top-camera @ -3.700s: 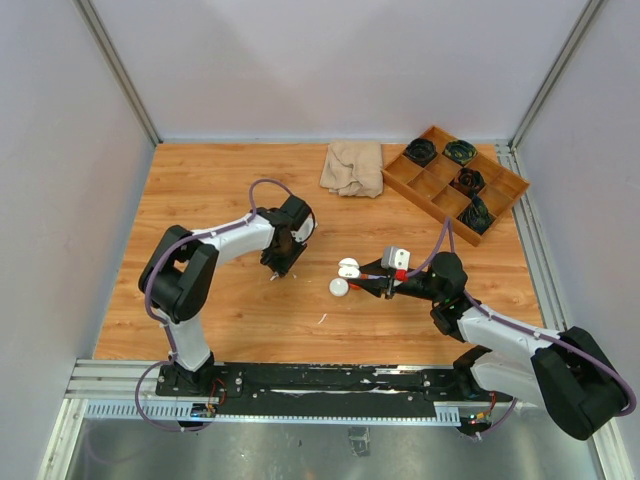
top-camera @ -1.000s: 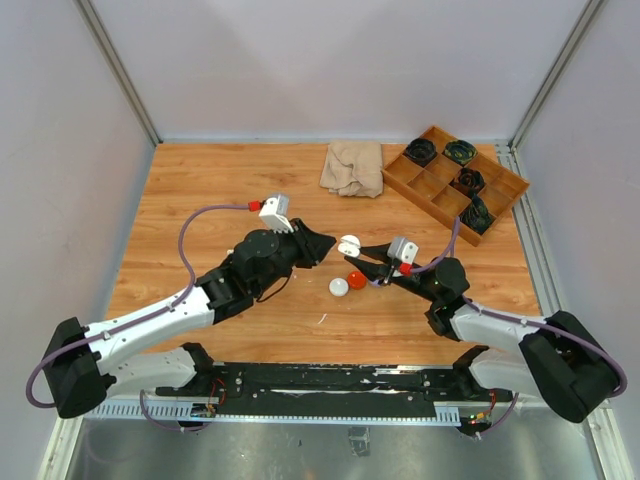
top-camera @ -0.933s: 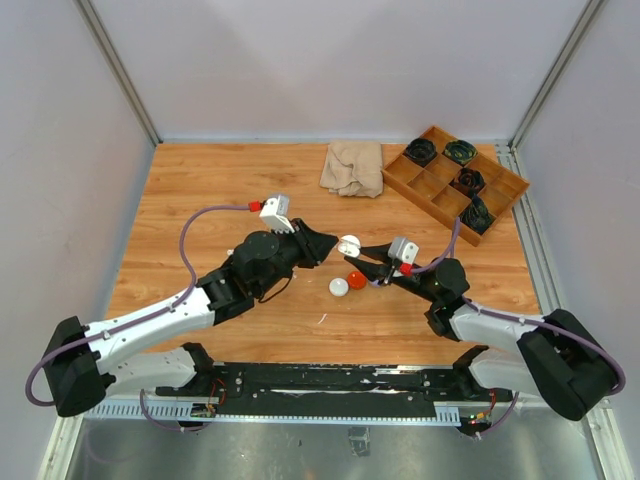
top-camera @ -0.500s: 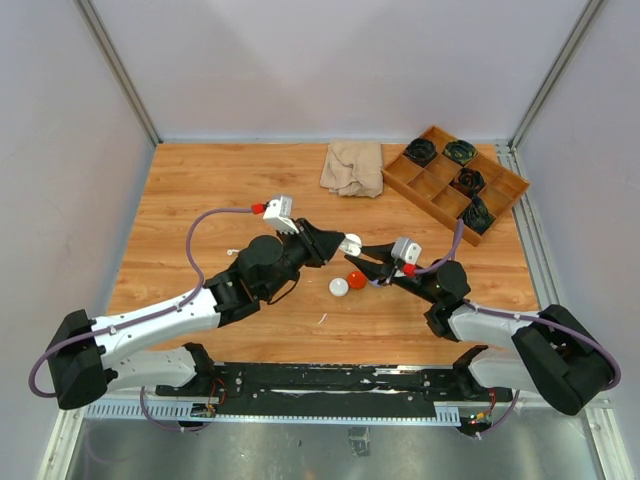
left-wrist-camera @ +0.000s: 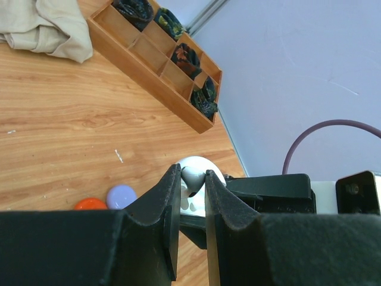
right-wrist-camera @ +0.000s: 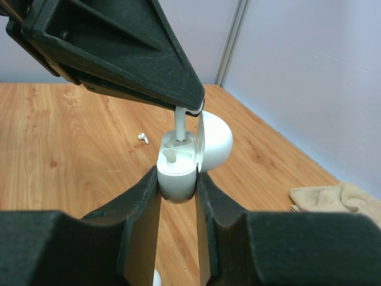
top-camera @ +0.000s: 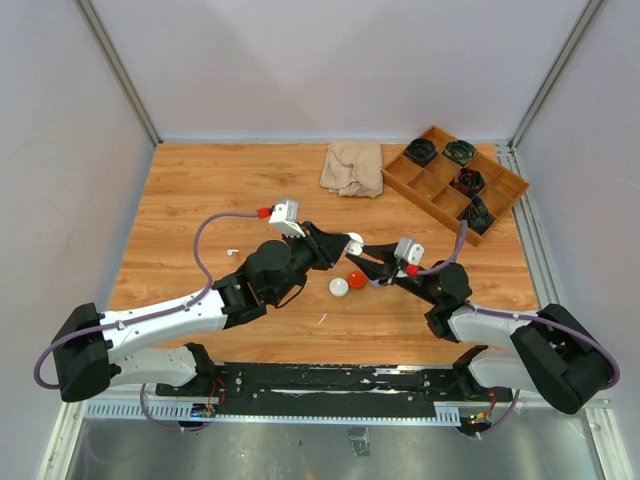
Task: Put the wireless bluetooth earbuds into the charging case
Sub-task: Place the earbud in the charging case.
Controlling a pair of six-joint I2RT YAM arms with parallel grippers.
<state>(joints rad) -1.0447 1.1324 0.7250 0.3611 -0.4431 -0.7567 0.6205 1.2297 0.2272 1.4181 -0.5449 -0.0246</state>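
The two arms come together near the middle of the top view, above the worktop [top-camera: 200, 190]. The right tool [right-wrist-camera: 177, 177] is clenched on the open charging case [right-wrist-camera: 177, 165], which is white with its lid tipped up to the right. The left tool [left-wrist-camera: 191, 174] pinches one white earbud [right-wrist-camera: 179, 124] by its upper end. The stem points down into a socket of the case, but how deep it sits I cannot tell. A second earbud [right-wrist-camera: 143, 138] lies alone on the wood, left of centre in the top view. Just below the tools rest a pale round case [top-camera: 339, 287] and an orange disc [top-camera: 356, 279], close beside each other.
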